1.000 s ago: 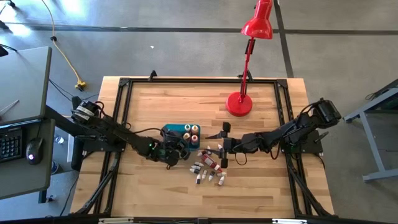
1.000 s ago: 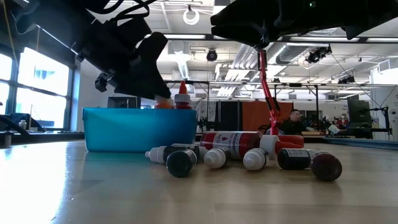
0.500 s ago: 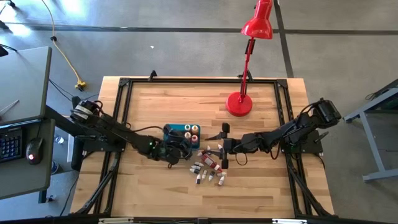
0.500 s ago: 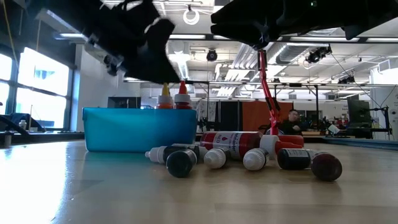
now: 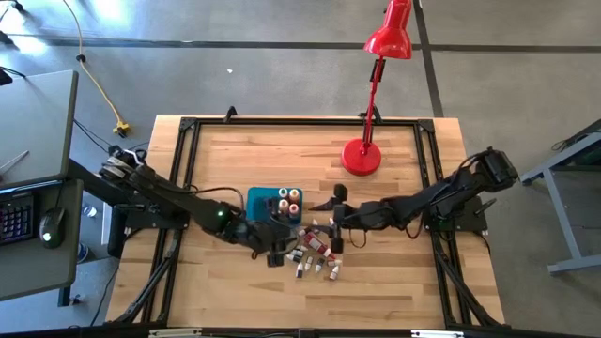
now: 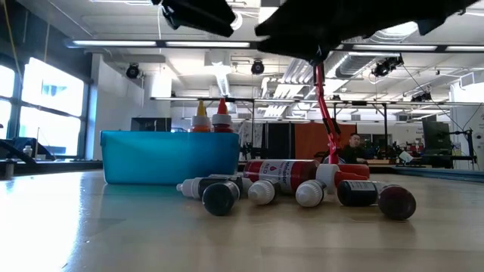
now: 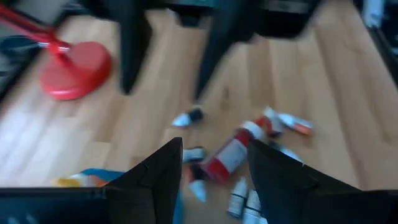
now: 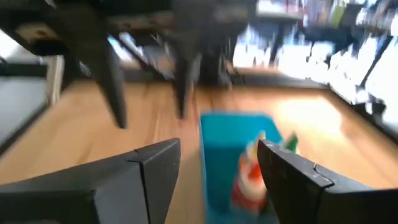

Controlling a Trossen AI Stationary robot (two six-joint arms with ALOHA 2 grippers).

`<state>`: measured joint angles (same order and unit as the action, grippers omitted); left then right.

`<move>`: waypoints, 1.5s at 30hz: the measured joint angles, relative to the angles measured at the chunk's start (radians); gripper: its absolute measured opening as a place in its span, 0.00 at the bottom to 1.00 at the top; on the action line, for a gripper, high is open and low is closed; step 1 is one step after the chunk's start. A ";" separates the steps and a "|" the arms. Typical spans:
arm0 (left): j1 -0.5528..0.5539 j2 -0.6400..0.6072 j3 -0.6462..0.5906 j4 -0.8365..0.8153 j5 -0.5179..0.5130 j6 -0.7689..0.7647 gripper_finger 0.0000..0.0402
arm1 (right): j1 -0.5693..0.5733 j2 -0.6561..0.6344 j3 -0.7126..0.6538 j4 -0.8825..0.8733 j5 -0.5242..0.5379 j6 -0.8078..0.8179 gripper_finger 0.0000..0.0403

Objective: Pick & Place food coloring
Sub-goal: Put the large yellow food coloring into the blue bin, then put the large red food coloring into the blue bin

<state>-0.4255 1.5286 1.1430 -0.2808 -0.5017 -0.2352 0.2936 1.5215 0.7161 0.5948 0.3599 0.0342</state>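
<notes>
Left end effector (image 5: 274,252), fingers apart & empty, hangs lower-centre of frame w/ the loose food coloring bottles (image 5: 317,252) lying just to its right on the worktop (image 5: 394,282), nearer than right end effector (image 5: 334,218), also wide.

Grey concrete floor (image 5: 282,66) surrounds the wooden bench (image 5: 282,155). A red desk lamp (image 5: 376,75) stands on the bench's far side. A grey desk (image 5: 38,141) carrying a keyboard (image 5: 14,216) and mouse (image 5: 50,225) sits left. Tall windows (image 6: 38,113) and ceiling strip lights (image 6: 121,44) light the hall; a seated person (image 6: 354,149) shows beyond.
</notes>
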 joint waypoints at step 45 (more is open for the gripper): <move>0.165 0.757 0.727 -0.508 0.441 0.496 0.44 | 0.170 -0.417 -0.052 -1.008 0.078 0.751 0.52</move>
<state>-0.2609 2.2853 1.8705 -0.7889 -0.0605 0.2604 0.4640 1.1042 0.6643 -0.4136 0.4380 0.7853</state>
